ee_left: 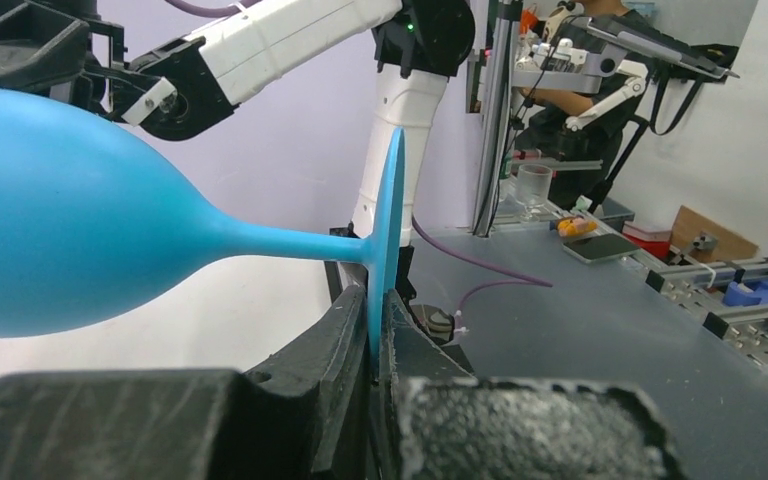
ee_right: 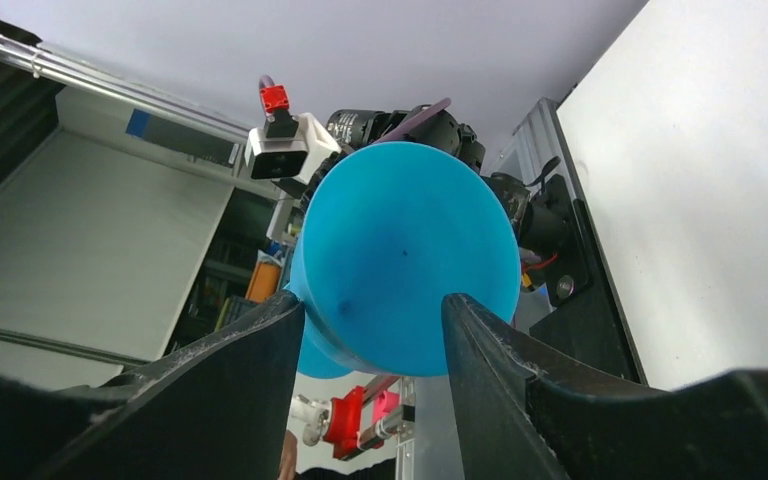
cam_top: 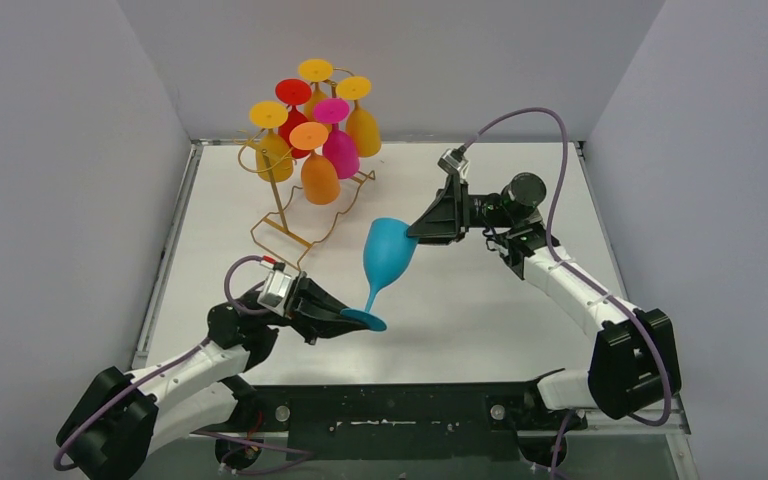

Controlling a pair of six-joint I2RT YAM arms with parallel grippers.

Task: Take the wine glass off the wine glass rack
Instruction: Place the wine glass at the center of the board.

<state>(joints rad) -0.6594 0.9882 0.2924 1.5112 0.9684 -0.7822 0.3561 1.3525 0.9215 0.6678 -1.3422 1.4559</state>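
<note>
Top external view first: the right gripper (cam_top: 412, 234) meets the upper side of the blue wine glass (cam_top: 390, 252), but its black fingers mask the contact itself. The right wrist view doesn't settle it either. The two fingers (ee_right: 245, 345) stand apart on either side of the bowl, whose rounded blue wall fills the gap and runs behind the right-hand finger. Pressing or merely flanking, cannot tell. The left wrist view cuts the bowl off at the frame's left edge.

Further back, the gold wine glass rack (cam_top: 282, 226) stands at the far left of the table (cam_top: 480, 310), with yellow, red, pink and orange hanging glasses (cam_top: 319, 178) foot-up on it.

The blue glass is off the rack, just in front of it, tilted between the two arms with its foot down to the left. The left gripper (cam_top: 348, 316), arm low and reaching right, has its fingers (ee_left: 345, 335) pinched tight on the rim of that foot. The right arm stretches in from the right, wrist turned toward the bowl.
</note>
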